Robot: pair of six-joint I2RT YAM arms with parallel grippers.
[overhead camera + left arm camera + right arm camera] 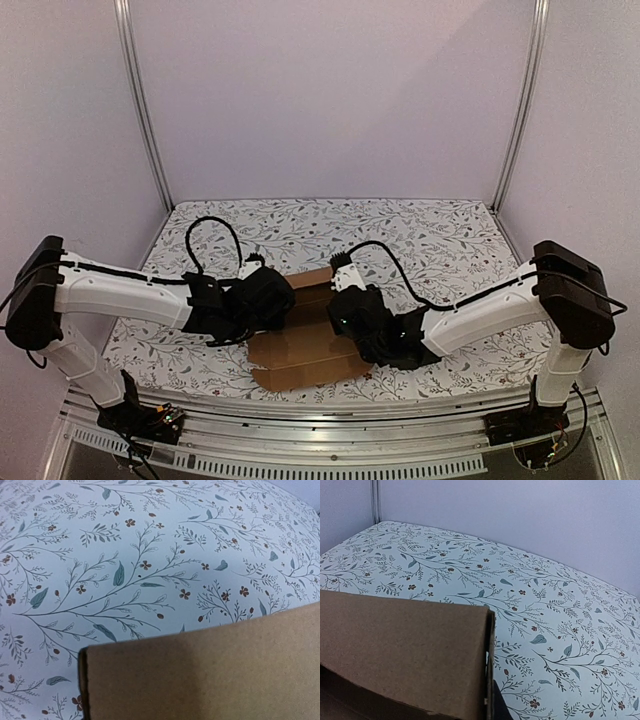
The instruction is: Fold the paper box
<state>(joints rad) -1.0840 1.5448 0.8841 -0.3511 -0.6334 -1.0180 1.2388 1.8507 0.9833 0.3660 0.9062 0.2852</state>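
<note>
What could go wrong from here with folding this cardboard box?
The right gripper seems shut on a raised flap of the paper box; a hard pull could tear it or crease it off its fold line. The left gripper sits close opposite; without a firm hold there, the sheet may slide. The box lies near the table's front edge and might be dragged off.
</note>
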